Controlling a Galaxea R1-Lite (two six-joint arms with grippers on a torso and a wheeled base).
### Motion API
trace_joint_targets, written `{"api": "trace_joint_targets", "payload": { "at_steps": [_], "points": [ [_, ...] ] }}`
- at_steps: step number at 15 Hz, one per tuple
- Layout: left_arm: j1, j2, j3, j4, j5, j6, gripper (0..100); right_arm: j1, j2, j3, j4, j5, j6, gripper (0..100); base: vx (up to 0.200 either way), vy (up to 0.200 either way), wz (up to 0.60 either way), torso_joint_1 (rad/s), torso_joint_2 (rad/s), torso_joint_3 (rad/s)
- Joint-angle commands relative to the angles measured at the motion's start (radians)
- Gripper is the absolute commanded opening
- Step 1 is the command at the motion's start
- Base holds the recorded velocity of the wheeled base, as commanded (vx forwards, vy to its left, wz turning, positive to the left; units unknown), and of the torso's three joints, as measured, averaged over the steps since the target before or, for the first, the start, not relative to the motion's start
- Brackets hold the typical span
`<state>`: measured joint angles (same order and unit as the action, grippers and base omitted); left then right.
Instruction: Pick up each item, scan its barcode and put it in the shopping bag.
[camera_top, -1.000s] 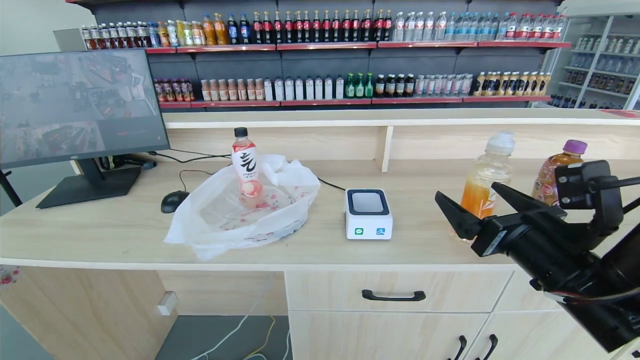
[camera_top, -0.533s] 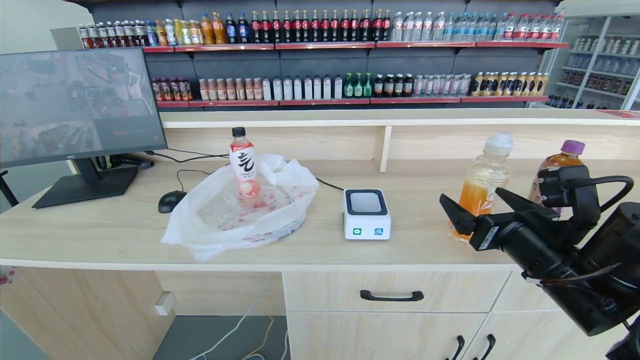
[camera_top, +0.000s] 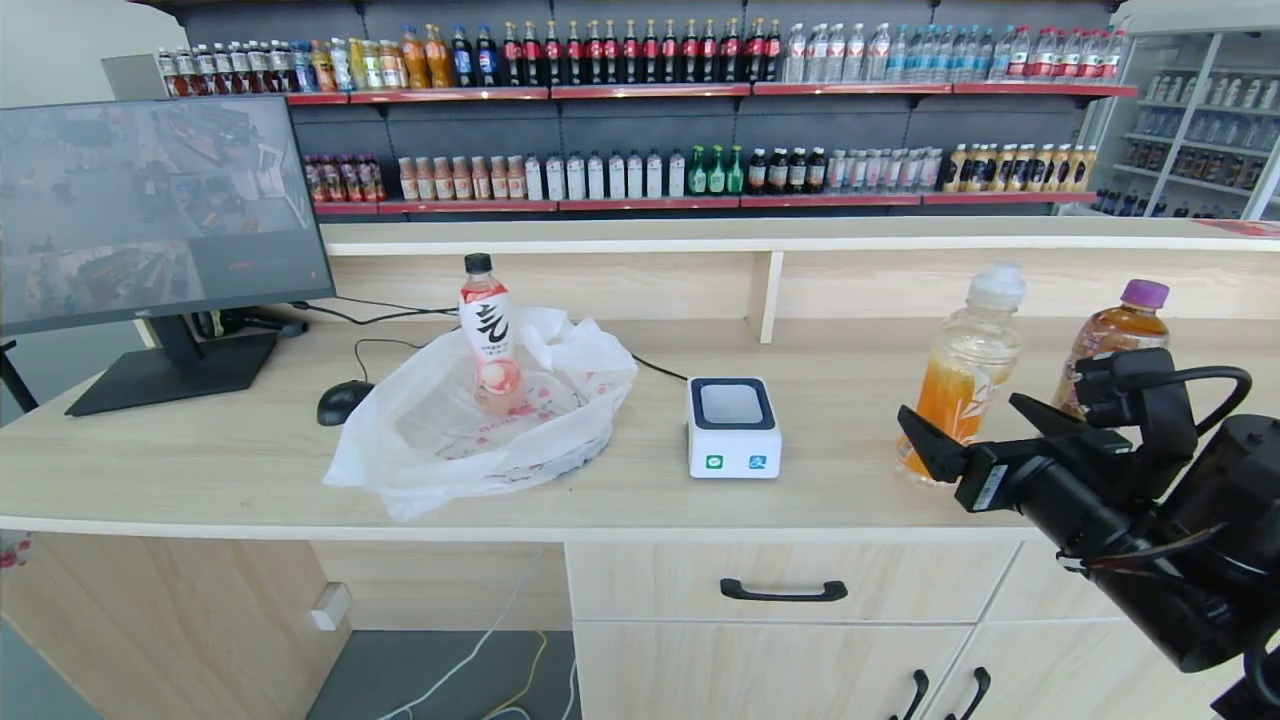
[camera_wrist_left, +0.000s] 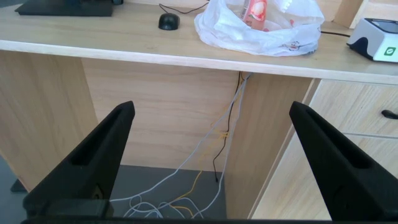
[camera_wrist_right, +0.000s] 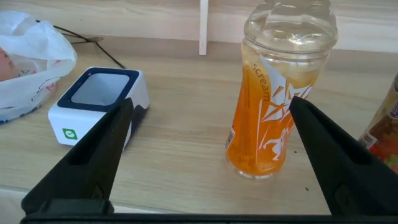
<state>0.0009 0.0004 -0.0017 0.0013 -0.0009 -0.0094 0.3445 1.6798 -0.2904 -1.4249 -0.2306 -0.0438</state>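
An orange drink bottle with a white cap stands upright at the counter's right. Beside it, farther right, is a purple-capped tea bottle. My right gripper is open just in front of the orange bottle, its fingers either side and apart from it. The white scanner sits mid-counter. A white shopping bag lies open to its left with a pink bottle upright inside. My left gripper is open at about counter height, facing the cabinet front.
A monitor and a mouse occupy the counter's left, with cables running behind the bag. A raised ledge backs the counter. Drawers with black handles are below. Bare counter lies between scanner and orange bottle.
My right gripper has shifted a little right and lower in front of the orange bottle. The head view moved slightly. Nothing on the counter has moved.
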Motion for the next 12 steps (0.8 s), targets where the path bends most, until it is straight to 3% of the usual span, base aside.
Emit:
{"api": "trace_joint_targets", "payload": {
  "at_steps": [1, 2, 12],
  "points": [
    [0.001, 0.000, 0.000, 0.000, 0.001, -0.001, 100, -0.078, 0.005, 0.005, 0.000, 0.042, -0.008, 100, 0.000, 0.000, 0.00, 0.000, 0.00, 0.000],
    [0.001, 0.000, 0.000, 0.000, 0.001, -0.001, 100, -0.111, 0.006, 0.008, 0.000, 0.099, -0.042, 100, 0.000, 0.000, 0.00, 0.000, 0.00, 0.000],
    [0.001, 0.000, 0.000, 0.002, 0.001, -0.001, 100, -0.176, 0.106, -0.038, -0.040, 0.155, -0.044, 100, 0.000, 0.000, 0.00, 0.000, 0.00, 0.000]
  ]
}}
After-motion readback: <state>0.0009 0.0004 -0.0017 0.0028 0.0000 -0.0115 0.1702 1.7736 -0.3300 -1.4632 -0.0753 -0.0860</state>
